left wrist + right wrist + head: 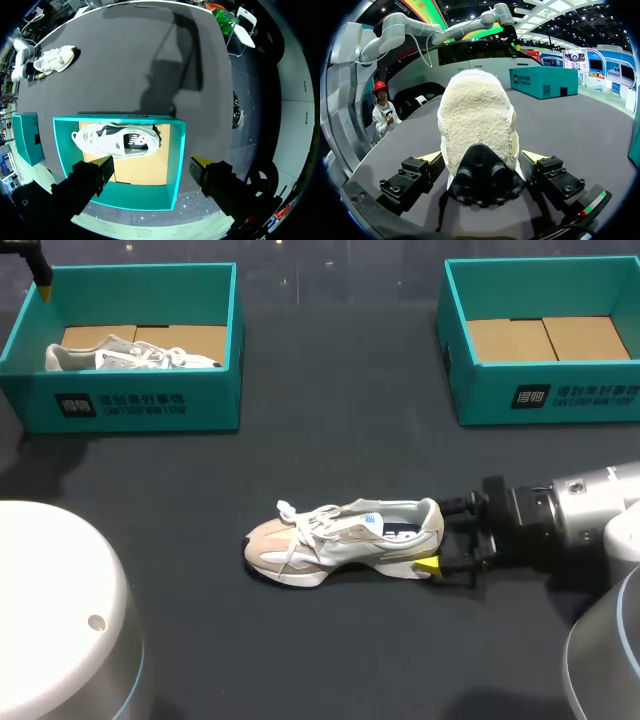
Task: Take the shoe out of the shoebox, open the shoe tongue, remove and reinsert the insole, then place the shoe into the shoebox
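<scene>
Shoe (345, 540) at table (300, 660) centre, right gripper (436, 535) open at heel from 3 o'clock, left gripper (151, 161) spread above box (177, 150) at 10 o'clock.

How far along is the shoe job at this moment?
Done: one shoe lies out on the table, clear of the shoeboxes. In hand: the right gripper is at its heel. Left: no loose insole shows, so tongue, insole work and boxing up seem to remain.
</scene>
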Controlling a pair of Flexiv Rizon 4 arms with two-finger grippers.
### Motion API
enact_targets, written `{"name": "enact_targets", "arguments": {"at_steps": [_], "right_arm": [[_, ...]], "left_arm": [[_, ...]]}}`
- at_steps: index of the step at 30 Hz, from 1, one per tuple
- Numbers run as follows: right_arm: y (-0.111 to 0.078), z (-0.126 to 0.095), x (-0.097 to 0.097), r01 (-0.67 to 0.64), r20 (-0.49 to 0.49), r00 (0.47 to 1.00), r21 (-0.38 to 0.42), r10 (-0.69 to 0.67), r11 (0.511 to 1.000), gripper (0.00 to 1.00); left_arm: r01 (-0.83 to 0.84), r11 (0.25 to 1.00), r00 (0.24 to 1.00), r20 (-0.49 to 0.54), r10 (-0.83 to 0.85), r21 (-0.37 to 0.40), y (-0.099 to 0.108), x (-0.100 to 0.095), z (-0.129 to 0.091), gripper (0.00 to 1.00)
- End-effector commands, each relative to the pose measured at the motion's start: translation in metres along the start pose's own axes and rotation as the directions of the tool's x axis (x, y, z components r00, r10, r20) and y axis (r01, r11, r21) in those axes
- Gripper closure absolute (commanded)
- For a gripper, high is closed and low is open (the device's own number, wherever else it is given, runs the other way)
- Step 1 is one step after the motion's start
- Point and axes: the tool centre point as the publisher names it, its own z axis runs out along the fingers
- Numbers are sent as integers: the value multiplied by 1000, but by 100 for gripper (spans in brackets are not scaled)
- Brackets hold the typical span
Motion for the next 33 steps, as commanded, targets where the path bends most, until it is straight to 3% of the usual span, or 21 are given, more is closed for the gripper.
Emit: {"name": "enact_targets", "arguments": {"at_steps": [1, 33], "right_arm": [[-3, 8, -4, 0, -13, 1000, -4, 0, 1000, 0], [3, 26, 1, 12, -12, 1000, -7, -12, 1000, 0]], "left_arm": [[-1, 1000, 1000, -1, 1, -3, -1, 1, 0, 0], [-1, 1000, 1000, -1, 1, -3, -1, 1, 0, 0]]}}
